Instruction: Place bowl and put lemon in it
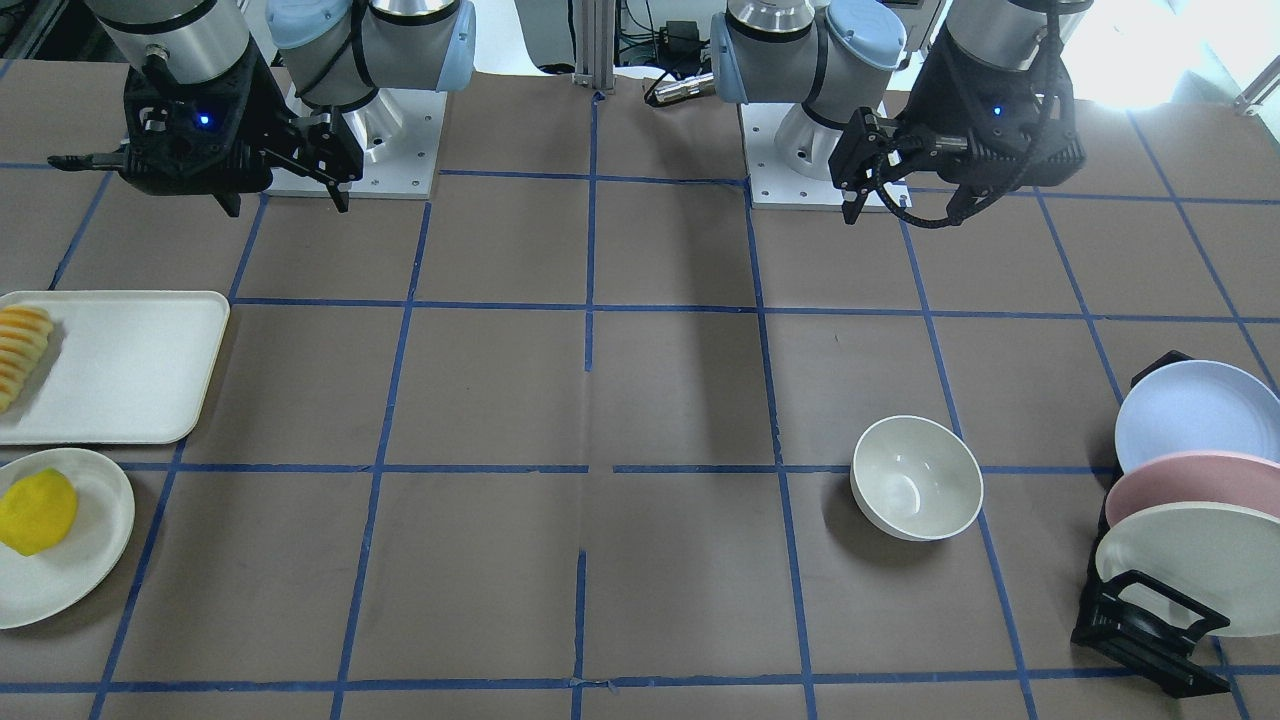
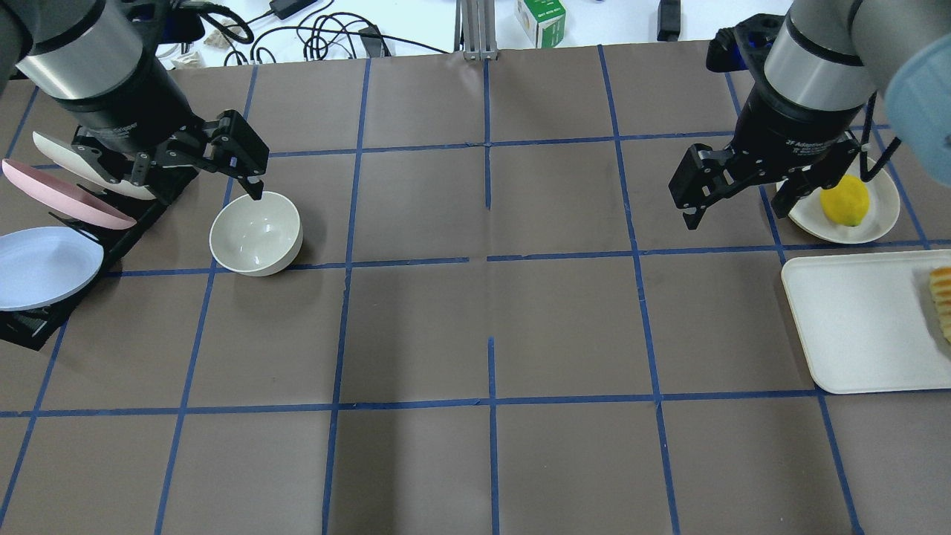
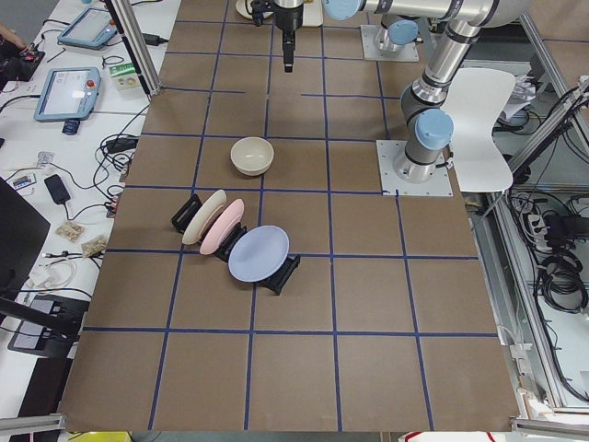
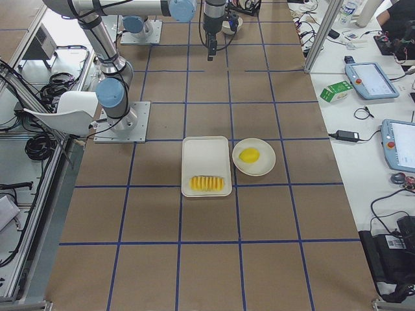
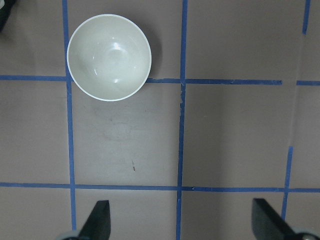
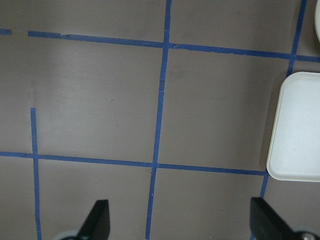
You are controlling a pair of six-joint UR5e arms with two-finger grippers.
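Note:
The off-white bowl (image 1: 916, 478) stands upright and empty on the brown table, on my left side; it also shows in the overhead view (image 2: 256, 232) and the left wrist view (image 5: 109, 56). My left gripper (image 2: 189, 182) is open and empty, raised above the table beside the bowl, on the side away from the plate rack. The yellow lemon (image 2: 845, 200) lies on a small white plate (image 2: 877, 223) at the far right, also seen from the front (image 1: 37, 511). My right gripper (image 2: 739, 209) is open and empty, raised just left of that plate.
A black rack (image 2: 30, 327) holds three plates, white, pink and blue, left of the bowl. A white tray (image 2: 854, 327) with a ridged orange-yellow bread roll (image 1: 20, 352) sits beside the lemon's plate. Blue tape lines grid the table.

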